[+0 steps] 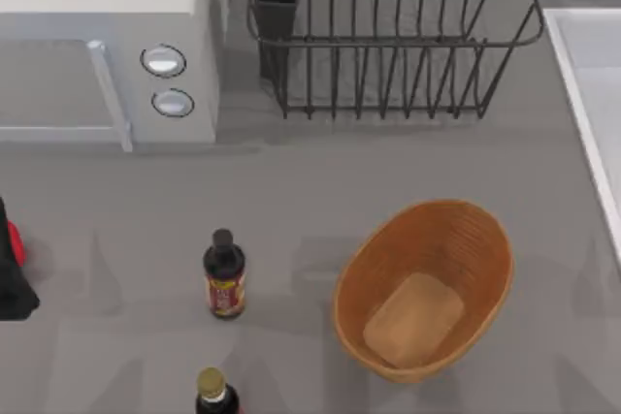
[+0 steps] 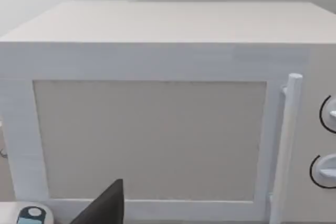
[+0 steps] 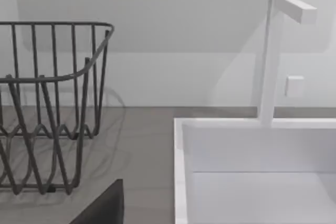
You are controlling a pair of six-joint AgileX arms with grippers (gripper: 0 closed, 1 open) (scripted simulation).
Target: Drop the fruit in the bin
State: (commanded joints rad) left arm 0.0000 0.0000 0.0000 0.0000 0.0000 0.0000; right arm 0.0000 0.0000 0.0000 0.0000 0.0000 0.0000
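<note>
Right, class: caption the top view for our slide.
Empty wicker basket right of a sauce bottle; red fruit at the table's left edge.

The left arm's gripper (image 1: 12, 273) looks black and blocky at the left edge of the top view, with flat sides and sharp corners. A small bright red bit sits against its upper side. In the left wrist view, a dark grey, pointed piece of the robot's body pokes up from the lower edge, shaped like a slanted wedge. The right wrist view has the same kind of dark grey wedge, smooth and plain, with no marks on it.
</note>
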